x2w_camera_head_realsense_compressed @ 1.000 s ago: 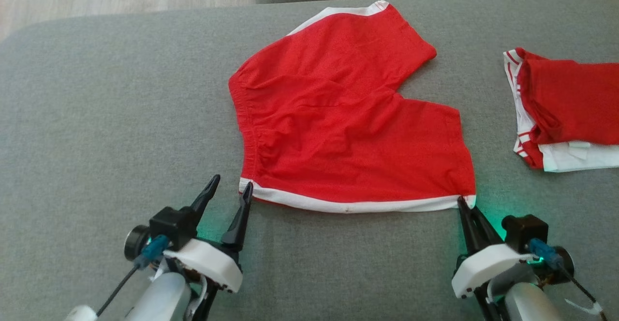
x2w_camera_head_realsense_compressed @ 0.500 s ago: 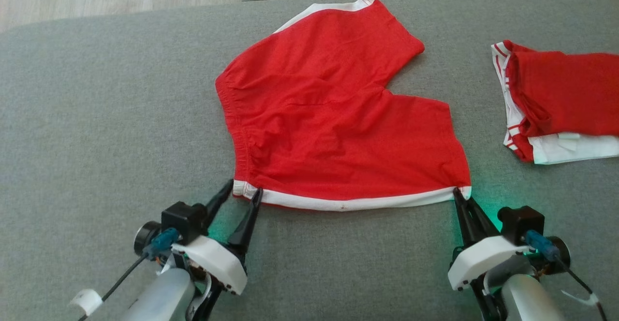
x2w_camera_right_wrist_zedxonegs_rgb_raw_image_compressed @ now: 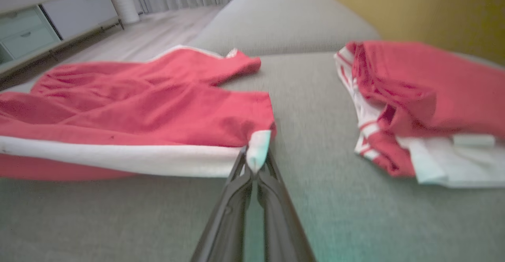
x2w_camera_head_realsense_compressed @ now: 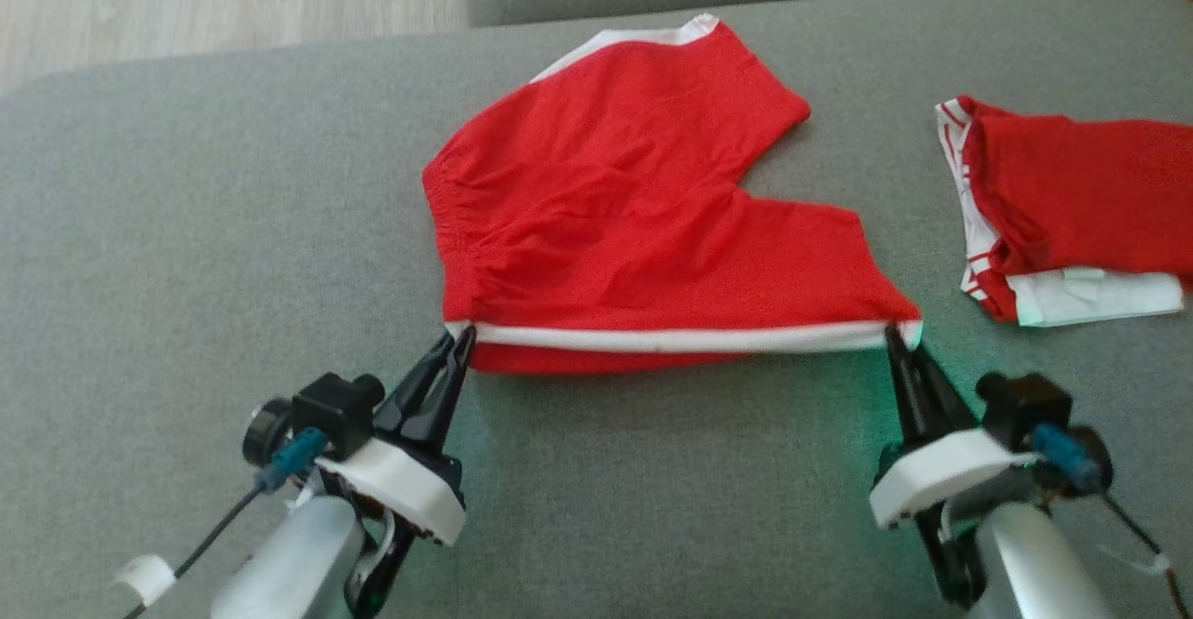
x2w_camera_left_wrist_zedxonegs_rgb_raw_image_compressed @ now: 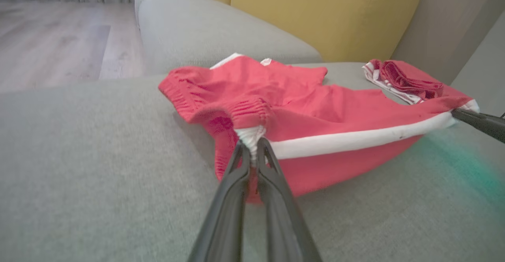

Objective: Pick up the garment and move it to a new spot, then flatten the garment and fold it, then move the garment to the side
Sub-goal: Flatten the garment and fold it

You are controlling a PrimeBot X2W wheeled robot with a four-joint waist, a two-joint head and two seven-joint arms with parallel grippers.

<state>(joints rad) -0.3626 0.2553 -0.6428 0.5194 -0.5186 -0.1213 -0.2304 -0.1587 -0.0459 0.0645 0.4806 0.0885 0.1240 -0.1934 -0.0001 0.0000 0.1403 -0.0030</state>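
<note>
The left arm (x2w_camera_head_realsense_compressed: 289, 568) and right arm (x2w_camera_head_realsense_compressed: 1044, 563) run off the bottom edge of the head view. The left claw (x2w_camera_head_realsense_compressed: 459, 337) is pinched on the near-left corner of the red shorts (x2w_camera_head_realsense_compressed: 634, 218); a second ago it stood wide beside that corner. The right claw (x2w_camera_head_realsense_compressed: 893, 332) clamps the near-right corner. Between them the near edge is raised off the grey sofa (x2w_camera_head_realsense_compressed: 186, 227), where it earlier lay flat. To the right, a folded red garment (x2w_camera_head_realsense_compressed: 1072, 190) is cut by the frame. Beyond lies wooden floor (x2w_camera_head_realsense_compressed: 186, 4).
</note>
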